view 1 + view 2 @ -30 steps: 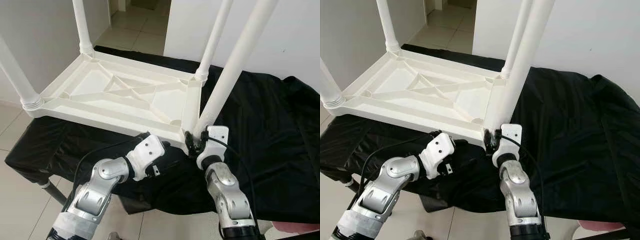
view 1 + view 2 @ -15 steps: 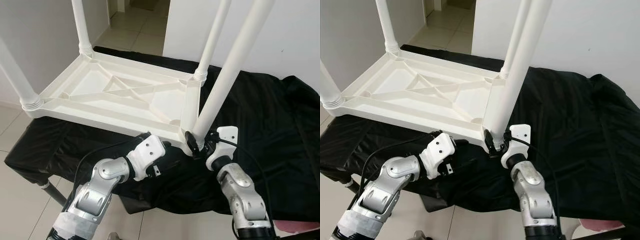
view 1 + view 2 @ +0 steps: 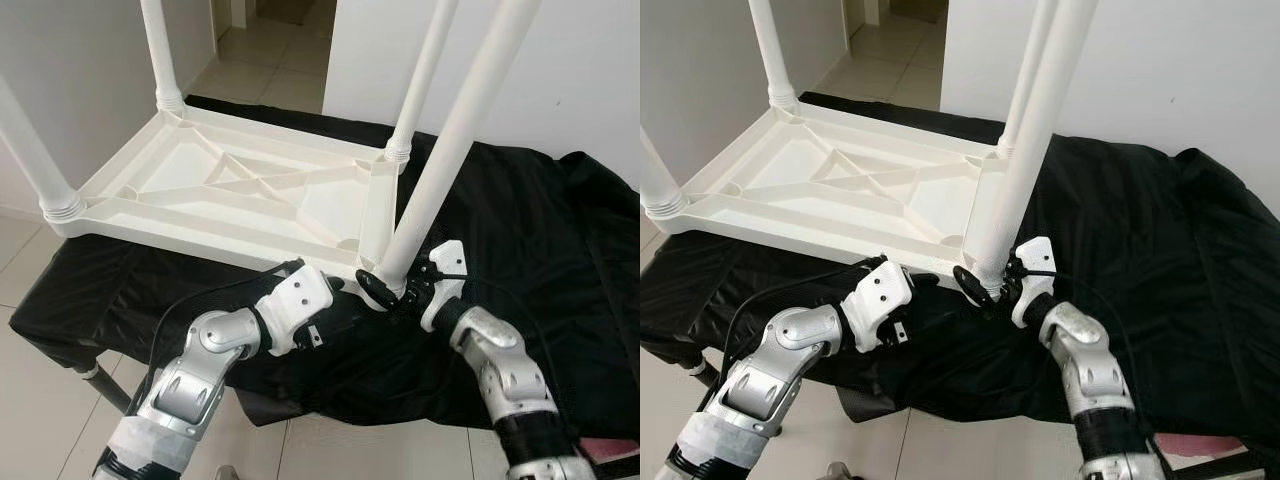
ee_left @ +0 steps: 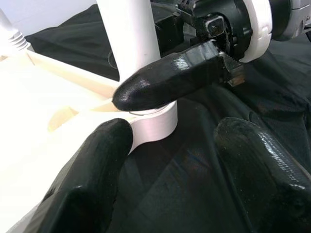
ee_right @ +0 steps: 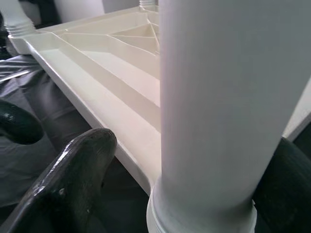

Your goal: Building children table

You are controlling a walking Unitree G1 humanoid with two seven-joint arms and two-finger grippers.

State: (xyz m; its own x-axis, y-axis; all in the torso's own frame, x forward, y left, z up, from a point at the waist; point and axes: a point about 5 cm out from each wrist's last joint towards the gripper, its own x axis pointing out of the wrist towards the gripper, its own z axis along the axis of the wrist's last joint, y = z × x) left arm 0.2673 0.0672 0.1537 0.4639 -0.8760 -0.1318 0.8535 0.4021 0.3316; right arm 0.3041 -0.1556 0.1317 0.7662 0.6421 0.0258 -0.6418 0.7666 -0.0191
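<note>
A white plastic children's table (image 3: 200, 235) lies upside down on a black cloth, its legs pointing up. My right gripper (image 3: 392, 289) reaches in from the right and straddles the base of the near right leg (image 3: 450, 150). It is open: in the right wrist view one finger (image 5: 73, 179) stands a little off the leg (image 5: 223, 97). My left gripper (image 4: 180, 179) is open beside the same corner, low over the cloth, with nothing between its fingers. In the left wrist view the leg's collar (image 4: 155, 126) sits just ahead, with a right-gripper finger (image 4: 170, 80) across it.
Three other legs stand at the table's far left (image 3: 160, 50), near left (image 3: 30, 150) and far right (image 3: 425, 80). The black cloth (image 3: 520, 220) stretches wide to the right and drops off at the front. Tiled floor (image 3: 30, 400) lies below, with a white wall (image 3: 600, 80) behind.
My right arm has swung to the right around the leg's base, so the gripper now comes at it from the side. The left arm has barely moved.
</note>
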